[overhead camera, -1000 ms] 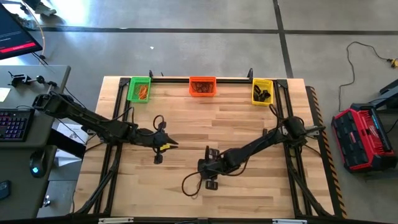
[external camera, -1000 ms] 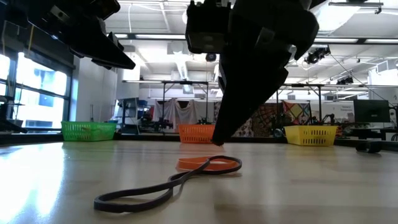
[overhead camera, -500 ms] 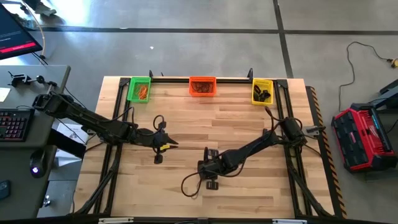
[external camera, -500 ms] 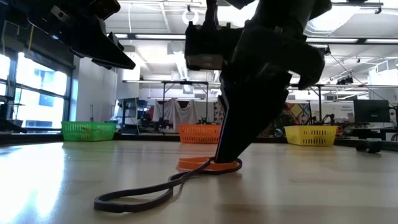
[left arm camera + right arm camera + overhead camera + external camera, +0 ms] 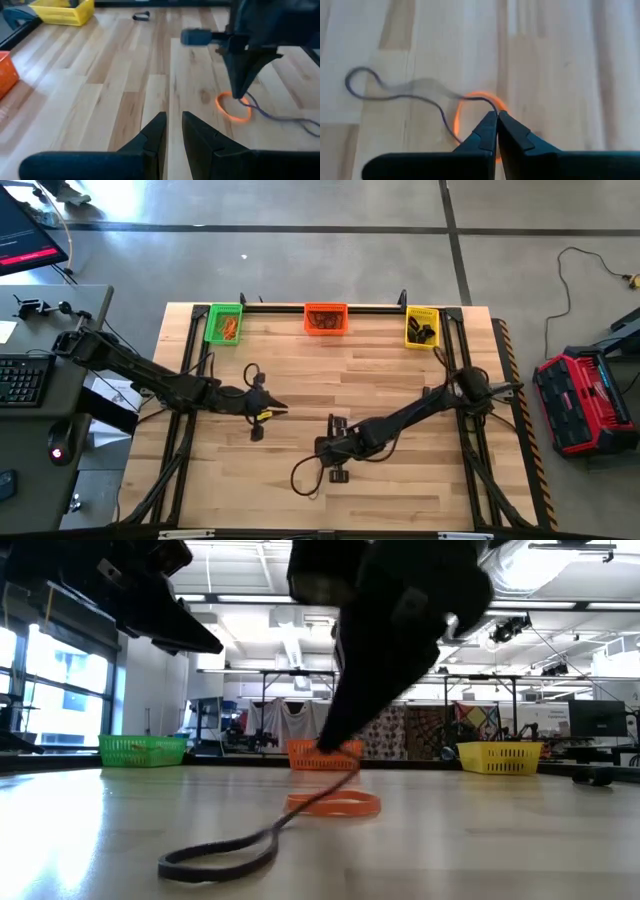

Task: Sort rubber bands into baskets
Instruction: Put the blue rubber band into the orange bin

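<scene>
Wooden counter (image 5: 400, 370) is below my right claw (image 5: 497, 120), pinched together on the dark rubber band (image 5: 395, 92) beside the orange band (image 5: 460, 117); I should be lifting slowly, dragging nothing along.

We log a pale wood-plank worktop (image 5: 400, 370) with light and tan boards and a black frame. Green basket (image 5: 224, 323) holds orange bands; orange basket (image 5: 326, 318) holds orange-brown ones; yellow basket (image 5: 421, 326) holds black ones. All three are mesh-patterned. On the planks we see a bright orange band (image 5: 335, 804) and a long dark grey-black band (image 5: 225, 852) running across it. Both arms are black; the left gripper (image 5: 262, 418) carries a yellow spot. On the grey floor sits a red and black case (image 5: 583, 401).
</scene>
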Controlling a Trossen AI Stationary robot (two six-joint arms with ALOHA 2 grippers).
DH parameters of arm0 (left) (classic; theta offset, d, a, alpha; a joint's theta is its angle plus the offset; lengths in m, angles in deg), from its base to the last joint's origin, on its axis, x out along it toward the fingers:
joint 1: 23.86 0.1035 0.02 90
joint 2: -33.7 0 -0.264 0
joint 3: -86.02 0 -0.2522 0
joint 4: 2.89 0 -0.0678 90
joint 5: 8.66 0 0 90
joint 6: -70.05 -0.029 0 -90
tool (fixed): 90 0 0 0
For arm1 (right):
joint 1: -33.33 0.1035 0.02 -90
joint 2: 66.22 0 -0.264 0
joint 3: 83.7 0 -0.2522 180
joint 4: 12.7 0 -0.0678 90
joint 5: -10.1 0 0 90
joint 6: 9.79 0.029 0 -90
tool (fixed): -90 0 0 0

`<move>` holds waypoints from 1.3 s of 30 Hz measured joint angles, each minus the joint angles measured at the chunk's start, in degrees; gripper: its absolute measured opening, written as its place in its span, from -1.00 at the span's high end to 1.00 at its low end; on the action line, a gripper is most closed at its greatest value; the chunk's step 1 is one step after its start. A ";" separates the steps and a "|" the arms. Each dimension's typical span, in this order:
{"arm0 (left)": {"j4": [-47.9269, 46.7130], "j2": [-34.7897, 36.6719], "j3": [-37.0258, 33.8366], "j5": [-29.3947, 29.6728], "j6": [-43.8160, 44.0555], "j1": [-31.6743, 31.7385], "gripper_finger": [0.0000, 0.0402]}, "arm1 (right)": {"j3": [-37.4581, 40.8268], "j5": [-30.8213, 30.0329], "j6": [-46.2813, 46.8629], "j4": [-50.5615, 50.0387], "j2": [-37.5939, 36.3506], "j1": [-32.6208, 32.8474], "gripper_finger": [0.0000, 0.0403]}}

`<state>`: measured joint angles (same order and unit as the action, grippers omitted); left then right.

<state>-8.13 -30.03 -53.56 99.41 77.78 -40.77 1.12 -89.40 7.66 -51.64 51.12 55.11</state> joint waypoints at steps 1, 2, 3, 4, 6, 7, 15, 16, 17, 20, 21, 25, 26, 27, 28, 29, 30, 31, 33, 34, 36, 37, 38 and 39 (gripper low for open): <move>2.31 0.00 -1.23 0.42 0.38 0.00 0.75 | -0.01 -0.73 -0.20 -0.10 -0.70 0.00 0.98; 5.32 -0.04 -2.54 0.50 0.62 0.00 0.75 | -0.01 -1.47 -0.51 -0.36 -1.43 -0.01 0.98; 8.64 -0.07 -4.06 0.51 0.63 0.00 0.75 | -0.01 -2.43 -0.67 -0.51 -2.04 -0.11 0.99; 11.55 -0.03 -5.48 0.49 0.66 0.00 0.75 | -0.01 -3.47 -1.04 -0.74 -2.84 -0.24 0.99; 16.42 -0.02 -7.99 0.43 0.68 0.00 0.77 | -0.01 -5.88 -1.44 -1.51 -4.34 -0.66 0.99; 18.17 -0.02 -8.98 0.43 0.71 0.00 0.78 | -0.01 -7.18 -1.47 -1.70 -5.06 -0.96 0.99; 25.38 -0.02 -11.63 0.39 -0.58 0.00 0.94 | -0.01 -17.72 -2.40 -3.47 -10.30 -6.48 1.00; 25.67 -0.02 -11.63 0.38 -0.77 0.00 0.96 | -0.01 -18.61 -3.01 -3.38 -10.74 -7.45 1.00; 25.85 -0.02 -11.63 0.36 -0.77 0.00 0.97 | -0.01 -19.38 -3.68 -3.29 -10.98 -8.49 1.00; 26.15 -0.02 -11.63 0.34 -0.79 0.00 0.98 | -0.01 -20.47 -6.01 -2.68 -11.26 -12.03 1.00; 26.16 -0.02 -11.63 0.34 -0.78 0.00 0.99 | -0.01 -20.47 -6.97 -2.28 -11.30 -13.39 1.00; 26.14 -0.02 -11.63 0.34 -0.44 0.00 0.99 | -0.01 -20.52 -12.00 1.24 -11.37 -18.54 1.00; 26.14 -0.02 -11.63 0.34 -0.44 0.00 0.99 | -0.01 -20.52 -13.60 2.36 -11.37 -19.89 1.00; 26.14 -0.02 -11.63 0.34 -0.44 0.00 0.99 | -0.01 -20.52 -15.02 3.44 -11.37 -21.23 1.00; 26.16 -0.02 -11.63 0.36 -0.44 0.00 0.99 | -0.01 -20.52 -16.36 4.61 -11.37 -22.60 1.00; 26.15 -0.02 -11.63 0.42 -0.44 0.00 0.99 | -0.01 -20.46 -17.70 5.72 -11.37 -24.01 1.00; 26.14 -0.02 -11.63 0.43 -0.44 0.00 0.99 | -0.01 -20.28 -18.94 6.67 -11.37 -25.55 1.00; 26.16 -0.02 -11.63 0.45 -0.42 0.00 0.99 | -0.01 -19.75 -20.15 7.62 -11.37 -27.08 1.00; 26.14 -0.02 -11.63 0.45 -0.40 0.00 0.99 | -0.01 -18.45 -22.41 9.84 -11.37 -30.24 1.00; 26.14 -0.02 -11.63 0.45 -0.40 0.00 0.99 | -0.01 -17.73 -23.43 10.91 -11.37 -31.74 1.00; 26.14 -0.02 -11.63 0.47 -0.30 0.00 0.99 | -0.01 -16.08 -25.46 12.91 -11.37 -34.86 1.00; 26.14 -0.02 -11.63 0.47 -0.25 0.00 0.99 | -0.01 -15.23 -26.64 13.80 -11.37 -36.31 1.00; 26.14 -0.02 -11.63 0.49 -0.19 0.00 0.99 | -0.01 -14.39 -27.68 14.84 -11.37 -37.81 1.00; 26.14 -0.02 -11.63 0.51 0.07 0.00 0.99 | -0.01 -13.58 -28.27 15.98 -11.37 -39.32 1.00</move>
<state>18.01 -30.05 -65.19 99.92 77.85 -40.77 1.11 -102.98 -20.61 -35.67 39.75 15.79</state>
